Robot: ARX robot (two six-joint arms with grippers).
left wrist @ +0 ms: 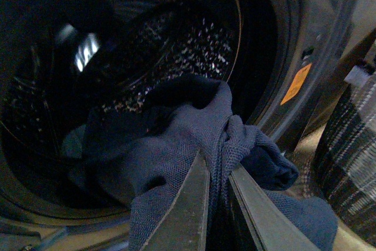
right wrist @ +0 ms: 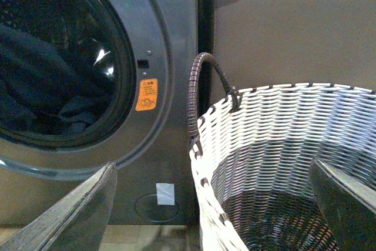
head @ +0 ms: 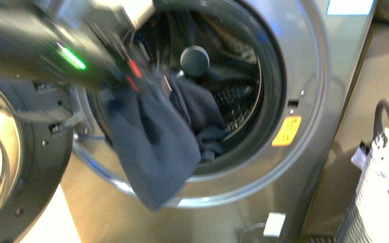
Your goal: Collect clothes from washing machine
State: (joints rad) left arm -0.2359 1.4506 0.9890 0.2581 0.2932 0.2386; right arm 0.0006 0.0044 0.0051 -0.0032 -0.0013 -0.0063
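Clothes (head: 157,147) of soft dark navy-blue fabric hang from the left hand (left wrist: 217,171), which is clamped on a fold. They trail down over the silver-grey front-loading washing machine's (head: 311,76) round rim, with the tail inside the drum. The woven white basket (right wrist: 282,95) lies rightward, nearer the wide-spread, empty right hand (right wrist: 211,168).

Chest camera: close on the washer (head: 324,76), facing its open mouth, basket (head: 380,202) at the right edge. My left wrist camera: at the rim, looking into the drum (left wrist: 176,45). Right wrist camera: over the basket, facing the washer front. All three catch the orange sticker (head: 286,130).
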